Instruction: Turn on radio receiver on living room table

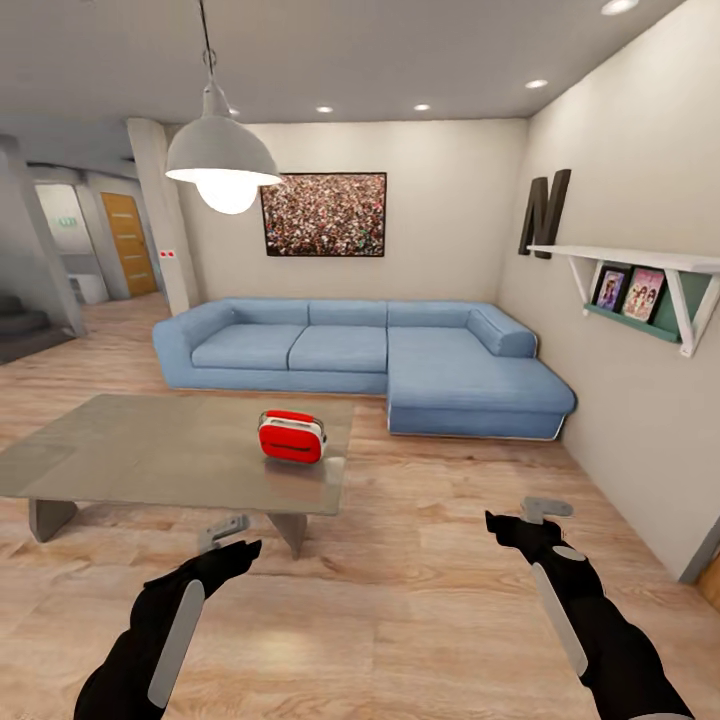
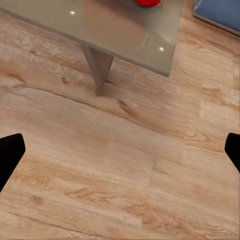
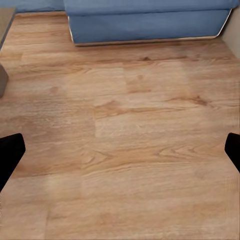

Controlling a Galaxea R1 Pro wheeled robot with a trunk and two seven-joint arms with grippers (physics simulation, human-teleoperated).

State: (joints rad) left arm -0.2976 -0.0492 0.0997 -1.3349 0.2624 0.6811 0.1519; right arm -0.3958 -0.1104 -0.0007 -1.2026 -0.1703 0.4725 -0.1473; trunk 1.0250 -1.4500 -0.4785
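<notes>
The radio receiver, a glossy red rounded box with a white band, stands on the right part of the low grey table. In the left wrist view its red edge peeks over the table top. My left gripper hangs over the wooden floor just in front of the table's near right corner, open and holding nothing. My right gripper is further right above bare floor, also open. In both wrist views the black fingertips sit wide apart.
A blue corner sofa runs behind the table and along the right wall. A pendant lamp hangs above the table. A wall shelf juts out at the right. A table leg angles to the floor.
</notes>
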